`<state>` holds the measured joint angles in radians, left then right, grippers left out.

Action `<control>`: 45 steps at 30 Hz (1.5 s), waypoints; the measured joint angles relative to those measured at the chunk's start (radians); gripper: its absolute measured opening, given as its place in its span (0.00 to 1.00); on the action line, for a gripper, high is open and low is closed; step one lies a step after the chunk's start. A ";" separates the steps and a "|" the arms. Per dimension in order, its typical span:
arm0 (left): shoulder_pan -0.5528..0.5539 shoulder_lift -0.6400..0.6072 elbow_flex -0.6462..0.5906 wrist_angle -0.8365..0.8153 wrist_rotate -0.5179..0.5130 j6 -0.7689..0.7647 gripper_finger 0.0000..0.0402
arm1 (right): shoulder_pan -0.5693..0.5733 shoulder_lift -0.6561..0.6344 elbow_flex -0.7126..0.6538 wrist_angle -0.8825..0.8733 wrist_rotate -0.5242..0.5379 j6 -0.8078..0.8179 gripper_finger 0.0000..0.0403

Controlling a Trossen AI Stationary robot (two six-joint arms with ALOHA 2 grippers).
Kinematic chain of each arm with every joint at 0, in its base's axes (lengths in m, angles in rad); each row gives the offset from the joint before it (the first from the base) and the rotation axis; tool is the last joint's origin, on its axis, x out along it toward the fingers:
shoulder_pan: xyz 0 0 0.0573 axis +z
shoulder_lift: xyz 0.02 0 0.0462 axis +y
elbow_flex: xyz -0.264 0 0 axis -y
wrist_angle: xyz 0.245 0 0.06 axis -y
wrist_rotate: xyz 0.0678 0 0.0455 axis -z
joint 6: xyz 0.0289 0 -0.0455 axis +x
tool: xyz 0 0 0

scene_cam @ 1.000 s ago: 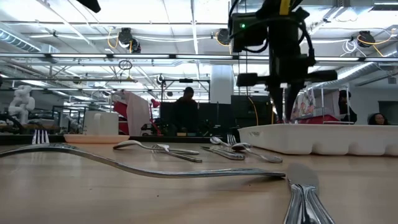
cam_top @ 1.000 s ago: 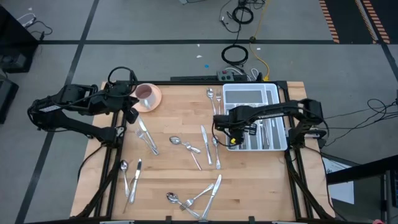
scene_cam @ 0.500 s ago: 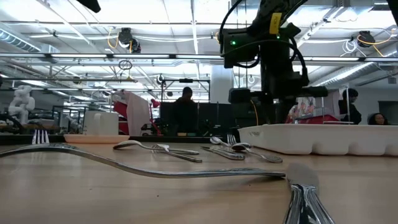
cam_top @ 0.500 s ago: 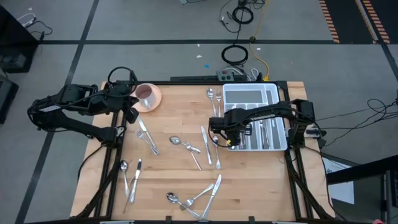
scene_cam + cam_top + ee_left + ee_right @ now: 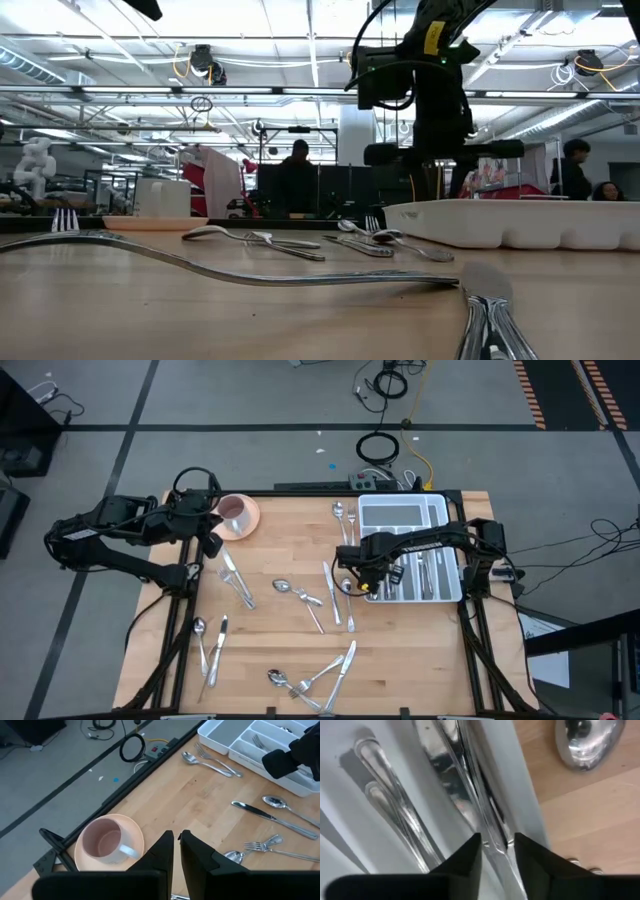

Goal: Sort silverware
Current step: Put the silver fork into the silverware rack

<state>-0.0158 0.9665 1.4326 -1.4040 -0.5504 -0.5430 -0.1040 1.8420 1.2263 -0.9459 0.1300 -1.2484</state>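
Now that the right hand (image 5: 366, 586) has come down over the white tray (image 5: 405, 512), its fingers have parted around a knife (image 5: 490, 827); that piece looks delivered. More silverware (image 5: 336, 594) waits just beside it on the surface (image 5: 280, 640).

No readable text, labels, brands, nos. or signs anywhere but the TROSSEN label on the right arm. Nothing legible on the wooden table (image 5: 290, 630), the white tray (image 5: 405, 512) or the pink saucer w/ cup (image 5: 107, 845). Room stuff beyond the table, low view: too small to read.
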 joint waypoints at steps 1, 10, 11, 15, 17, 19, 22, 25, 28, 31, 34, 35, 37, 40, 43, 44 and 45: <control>0.000 0.000 0.000 0.000 -0.001 0.000 0.10 | 0.000 0.000 0.000 -0.002 0.000 0.007 0.29; 0.000 0.000 0.000 0.000 -0.008 -0.023 0.10 | -0.013 -0.018 0.064 -0.090 0.204 0.345 0.39; 0.000 0.000 0.000 0.000 -0.008 -0.041 0.10 | -0.019 -0.027 0.089 -0.110 0.188 0.409 0.38; 0.000 0.000 0.000 0.000 -0.008 -0.103 0.10 | -0.054 -0.069 0.189 -0.133 0.020 0.708 0.38; 0.000 0.000 -0.001 0.011 -0.007 -0.106 0.10 | -0.071 -0.088 0.233 -0.112 -0.114 0.870 0.38; 0.000 -0.002 -0.021 0.048 0.005 -0.106 0.10 | -0.072 -0.102 0.256 -0.072 -0.244 0.993 0.38; 0.000 -0.005 -0.068 0.093 0.027 -0.102 0.10 | -0.023 -0.107 0.257 -0.015 -0.354 1.060 0.38; 0.000 -0.006 -0.123 0.121 0.069 -0.094 0.10 | 0.064 -0.099 0.256 -0.002 -0.366 1.014 0.37; 0.000 -0.004 -0.175 0.127 0.125 -0.079 0.10 | 0.159 -0.083 0.256 -0.002 -0.334 0.927 0.37; 0.000 -0.005 -0.229 0.146 0.172 -0.079 0.10 | 0.238 -0.068 0.255 0.001 -0.329 0.879 0.37; 0.000 -0.005 -0.265 0.169 0.200 -0.079 0.10 | 0.302 -0.050 0.255 0.011 -0.333 0.872 0.38; 0.000 -0.005 -0.274 0.177 0.209 -0.079 0.10 | 0.320 -0.041 0.255 0.020 -0.340 0.874 0.38; 0.000 -0.004 -0.286 0.189 0.235 -0.078 0.10 | 0.359 -0.020 0.255 0.060 -0.342 0.891 0.39; -0.007 -0.006 -0.295 0.220 0.257 -0.072 0.10 | 0.418 0.013 0.255 0.137 -0.344 0.896 0.41; -0.023 -0.005 -0.296 0.221 0.260 -0.050 0.10 | 0.465 0.052 0.255 0.252 -0.348 0.935 0.42; -0.029 -0.005 -0.296 0.220 0.261 -0.051 0.10 | 0.477 0.065 0.255 0.291 -0.347 0.957 0.42; -0.035 -0.005 -0.296 0.221 0.261 -0.051 0.10 | 0.488 0.078 0.255 0.328 -0.345 0.978 0.42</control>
<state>-0.0512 0.9615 1.1366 -1.1831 -0.2897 -0.5936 0.3844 1.9199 1.4811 -0.6182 -0.2151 -0.2702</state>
